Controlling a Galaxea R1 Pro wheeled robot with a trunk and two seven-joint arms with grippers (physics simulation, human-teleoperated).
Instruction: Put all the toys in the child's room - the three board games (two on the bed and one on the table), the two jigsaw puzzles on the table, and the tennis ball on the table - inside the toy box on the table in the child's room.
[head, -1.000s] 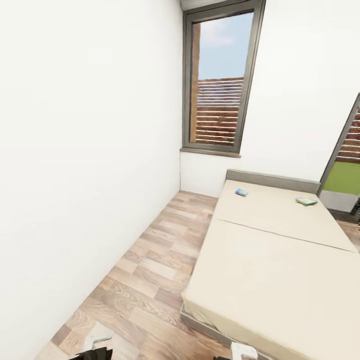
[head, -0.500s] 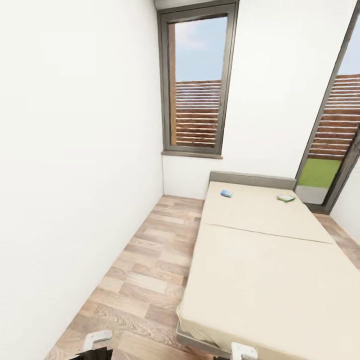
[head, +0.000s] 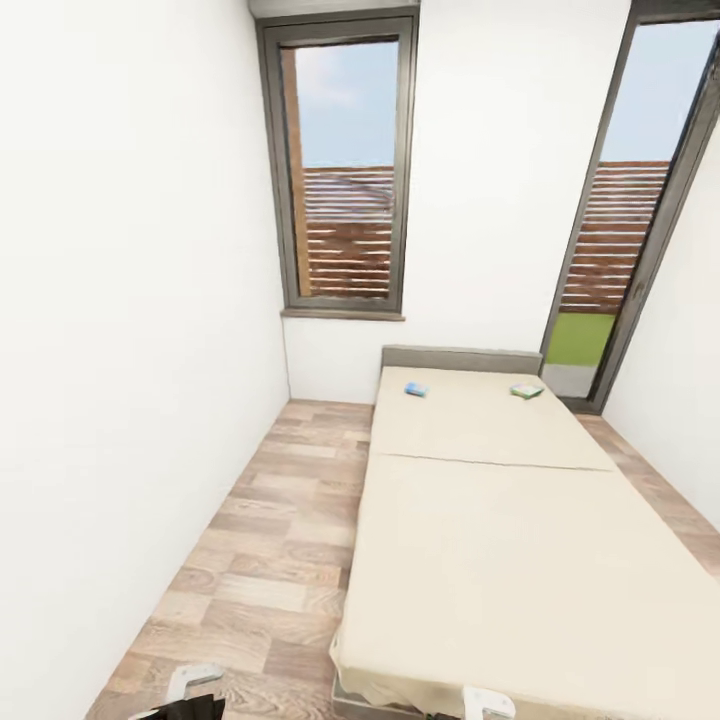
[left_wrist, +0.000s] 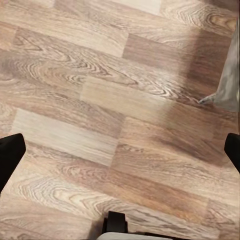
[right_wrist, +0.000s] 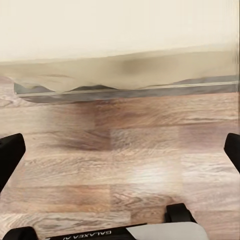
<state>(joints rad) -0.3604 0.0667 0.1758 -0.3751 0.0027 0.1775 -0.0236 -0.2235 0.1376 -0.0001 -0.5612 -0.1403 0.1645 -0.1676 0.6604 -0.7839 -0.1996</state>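
I am looking down the child's room (head: 480, 200) from the foot of the bed (head: 500, 540), and I am counting two board games on it: a blue one (head: 417, 389) and a green-white one (head: 526, 391), both lying flat near the grey headboard (head: 462, 357), well apart from each other, the blue toward the bed's left edge and the green-white toward its right. Two tall dark-framed windows (head: 345, 170) are showing in the far wall, one left of the headboard, one reaching down to the floor at the right. A strip of wood-plank floor (head: 270, 530) is running open between the left wall (head: 120, 350) and the bed's left edge, all the way to the far wall; a narrower strip is showing along the bed's right side. The mattress foot is sitting just ahead of the robot. In the left wrist view, the left gripper (left_wrist: 120, 150) is hanging over bare planks with its two dark fingertips spread to the frame's sides, wide, holding nothing. In the right wrist view, the right gripper (right_wrist: 120, 150) is likewise spread wide and holding nothing, pointing at floor just before the bed's grey frame (right_wrist: 150, 90) and the overhanging beige cover.
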